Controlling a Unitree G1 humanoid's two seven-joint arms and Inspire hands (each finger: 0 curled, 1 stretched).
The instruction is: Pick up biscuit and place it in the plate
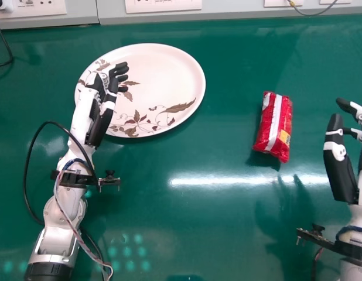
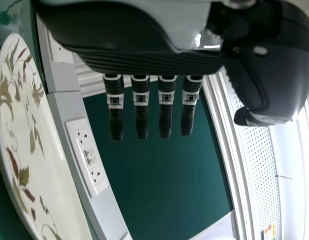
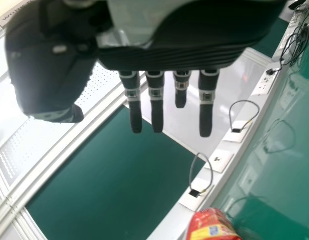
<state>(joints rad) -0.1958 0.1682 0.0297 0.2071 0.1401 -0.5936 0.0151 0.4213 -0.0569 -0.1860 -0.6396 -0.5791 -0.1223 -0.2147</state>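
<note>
Closest to us, we see the robot's left arm (image 1: pixel 58 225), which comes up from the lower left of the head view. A thin black cable (image 1: pixel 28 170) loops beside it. The arm ends in the left hand (image 1: pixel 101 117), at the upper left, in front of the left side of a large round plate (image 1: pixel 163 76); whether the two touch, we cannot tell. Our left wrist view shows the left hand (image 2: pixel 129 62) spread wide, its fingers straight and side by side, with the thumb well apart from them; it holds nothing.

At the right edge of the head view we have the right hand (image 1: pixel 339 172). Through the right wrist view we find the right hand (image 3: pixel 169 57) wide as well, its fingers straight and its thumb well away from them, and it too is holding nothing.

We see the biscuit packet (image 1: pixel 275 127), red with a white stripe and a yellow patch, right of centre in the head view. It lies slightly slanted on the green table (image 1: pixel 198 222), between the plate and the right hand, touching neither. The plate is pale, with brown leaves and flowers. Along the top of the frame we see wall sockets (image 1: pixel 163 4).
</note>
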